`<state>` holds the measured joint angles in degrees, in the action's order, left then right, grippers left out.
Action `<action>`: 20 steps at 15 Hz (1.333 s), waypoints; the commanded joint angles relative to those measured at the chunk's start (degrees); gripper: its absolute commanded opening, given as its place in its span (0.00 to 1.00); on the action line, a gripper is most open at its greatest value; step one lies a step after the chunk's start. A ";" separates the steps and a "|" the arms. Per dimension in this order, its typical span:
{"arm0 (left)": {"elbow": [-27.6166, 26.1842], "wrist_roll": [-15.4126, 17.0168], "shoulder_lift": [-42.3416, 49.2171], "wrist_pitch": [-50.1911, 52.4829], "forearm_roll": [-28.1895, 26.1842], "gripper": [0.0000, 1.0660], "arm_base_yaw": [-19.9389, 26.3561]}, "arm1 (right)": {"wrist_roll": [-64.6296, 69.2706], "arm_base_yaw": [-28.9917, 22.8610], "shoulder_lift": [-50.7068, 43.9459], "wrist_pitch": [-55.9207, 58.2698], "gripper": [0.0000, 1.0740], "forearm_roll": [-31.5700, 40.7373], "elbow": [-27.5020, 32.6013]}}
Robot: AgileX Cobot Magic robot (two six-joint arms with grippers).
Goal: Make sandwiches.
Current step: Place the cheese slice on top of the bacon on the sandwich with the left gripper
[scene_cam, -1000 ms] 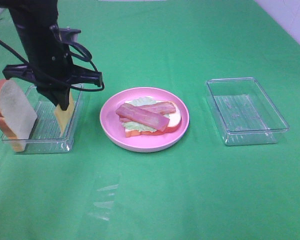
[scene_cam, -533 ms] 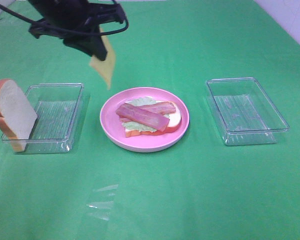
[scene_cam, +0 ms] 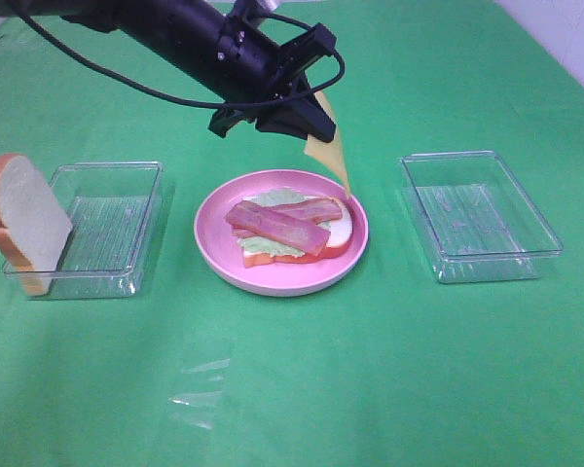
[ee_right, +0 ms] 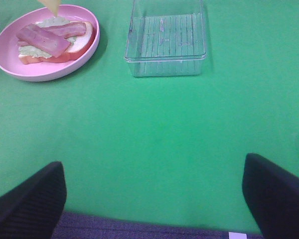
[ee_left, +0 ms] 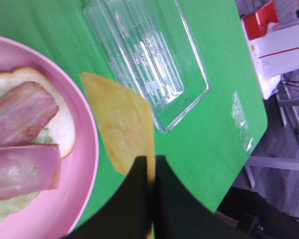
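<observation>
left tool (scene_cam: pixel 310 125): clamped on cheese slice (scene_cam: pixel 333 156), hanging over rim of pink plate (scene_cam: pixel 273 282) | sandwich (scene_cam: pixel 287 232): on plate, bacon uppermost | right tool (ee_right: pixel 152 167): spread wide, holds nothing

Exterior high view. The plate (scene_cam: pixel 273 284) sits at the centre of the table (scene_cam: pixel 370 389). It carries an unfinished sandwich (scene_cam: pixel 290 236). The bottom bread (scene_cam: pixel 341 233) lies on the plate, lettuce (scene_cam: pixel 268 245) on the bread, and two bacon strips (scene_cam: pixel 277 226) on top, side by side and touching.

The left tray (scene_cam: pixel 117 219) lies left of the plate and apart from it. The right tray (scene_cam: pixel 477 219) lies right of the plate, farther off.

A loose bread slice (scene_cam: pixel 29 219) stands tilted at the left tray's left end. Whether its foot is inside the tray cannot be told.

The left gripper (scene_cam: pixel 307 122), upper centre of the frame and behind the plate, clamps a cheese slice (scene_cam: pixel 331 156). The slice hangs with its lower corner over the plate's upper-right rim.
</observation>
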<state>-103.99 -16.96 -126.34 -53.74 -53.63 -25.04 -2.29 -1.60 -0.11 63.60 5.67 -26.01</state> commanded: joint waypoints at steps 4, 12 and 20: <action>-4.30 -0.63 -7.16 -2.64 -4.81 0.00 -0.23 | -0.80 0.34 -1.83 -0.17 0.85 0.17 0.06; -4.30 -0.40 -8.54 -2.41 -2.29 0.00 -0.23 | -0.80 0.34 -1.83 -0.17 0.85 0.17 0.06; -4.30 6.88 -8.71 -2.46 10.60 0.00 -0.17 | -0.80 0.34 -1.83 -0.17 0.85 0.17 0.06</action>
<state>-108.12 -10.77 -135.16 -55.69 -43.72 -25.04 -2.29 -1.60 -0.11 63.60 5.67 -26.01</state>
